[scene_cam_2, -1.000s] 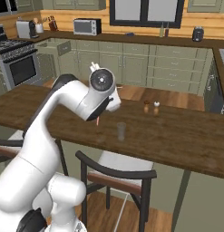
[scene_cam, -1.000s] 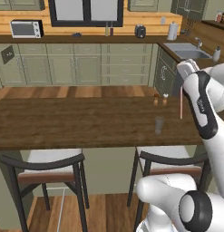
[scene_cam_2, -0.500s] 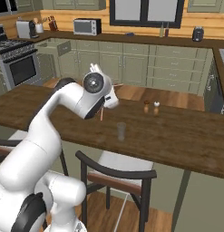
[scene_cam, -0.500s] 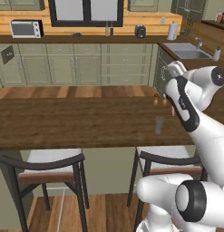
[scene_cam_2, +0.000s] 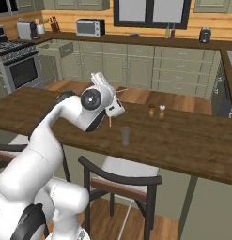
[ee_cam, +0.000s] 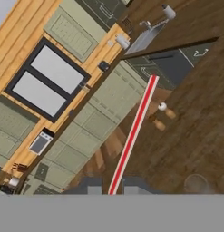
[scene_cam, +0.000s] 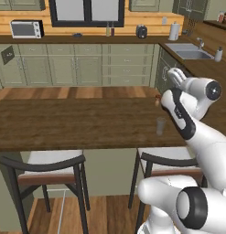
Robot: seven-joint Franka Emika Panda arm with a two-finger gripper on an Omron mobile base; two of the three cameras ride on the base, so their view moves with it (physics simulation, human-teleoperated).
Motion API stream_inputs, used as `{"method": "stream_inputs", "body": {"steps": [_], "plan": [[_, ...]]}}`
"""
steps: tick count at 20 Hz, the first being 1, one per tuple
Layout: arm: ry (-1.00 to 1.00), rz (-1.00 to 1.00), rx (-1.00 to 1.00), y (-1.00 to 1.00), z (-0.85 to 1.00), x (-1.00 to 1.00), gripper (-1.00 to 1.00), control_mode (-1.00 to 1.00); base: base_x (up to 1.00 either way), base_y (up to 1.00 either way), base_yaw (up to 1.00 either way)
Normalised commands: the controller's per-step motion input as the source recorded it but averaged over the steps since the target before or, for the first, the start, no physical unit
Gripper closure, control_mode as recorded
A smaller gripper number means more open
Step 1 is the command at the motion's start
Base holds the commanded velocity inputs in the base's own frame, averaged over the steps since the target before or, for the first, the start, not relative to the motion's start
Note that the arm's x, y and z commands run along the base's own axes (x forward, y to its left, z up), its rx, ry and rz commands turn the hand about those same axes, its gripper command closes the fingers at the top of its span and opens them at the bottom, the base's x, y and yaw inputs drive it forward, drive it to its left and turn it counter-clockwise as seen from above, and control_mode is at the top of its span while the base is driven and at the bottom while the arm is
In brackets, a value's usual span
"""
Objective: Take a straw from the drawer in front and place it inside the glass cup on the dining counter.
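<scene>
Straw [ee_cam: 133, 131], a thin straight stick striped red and white, runs up from between the two dark finger tips of the pincer [ee_cam: 109, 186], which is closed on its lower end. In the right base view the pincer [scene_cam_2: 112, 111] hangs over the near part of the dining desk [scene_cam_2: 192, 145], and a short reddish length of the straw [scene_cam_2: 111, 122] pokes down below it, in the air above the wood and to the left of the glass cup [scene_cam_2: 125, 135]. The straw is not in the cup. The cup is a small clear tumbler, greyish and see-through, standing upright on the desk; in the hand view its round rim [ee_cam: 195, 183] shows just beside the finger tips.

The desk is a long slab of dark brown wood grain on a sage-green base. Two small shakers [scene_cam_2: 156, 111] stand farther back on it, one brown-topped, one white-topped. Two stools [scene_cam: 45, 164] with dark curved backs and pale seats tuck under its near edge.
</scene>
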Motion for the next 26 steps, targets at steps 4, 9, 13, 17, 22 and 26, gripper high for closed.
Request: {"method": "stream_inputs", "body": {"steps": [4,9,13,17,22,26], "plan": [[-0.10,-0.06,0.00,-0.10,-0.20,0.03,1.00,-1.00,0.00,0.00,0.00],[-0.01,-0.07,0.00,-0.15,-0.16,0.16,1.00,-1.00,0.00,0.00,0.00],[0.00,-0.06,0.00,-0.11,-0.04,0.22,1.00,-1.00,0.00,0.00,0.00],[0.03,-0.04,0.03,-0.06,-0.07,0.23,1.00,-1.00,0.00,0.00,0.00],[0.07,-0.01,0.09,0.00,-0.13,0.16,1.00,-1.00,0.00,0.00,0.00],[0.07,0.00,0.08,0.00,-0.12,0.28,1.00,-1.00,0.00,0.00,0.00]]}}
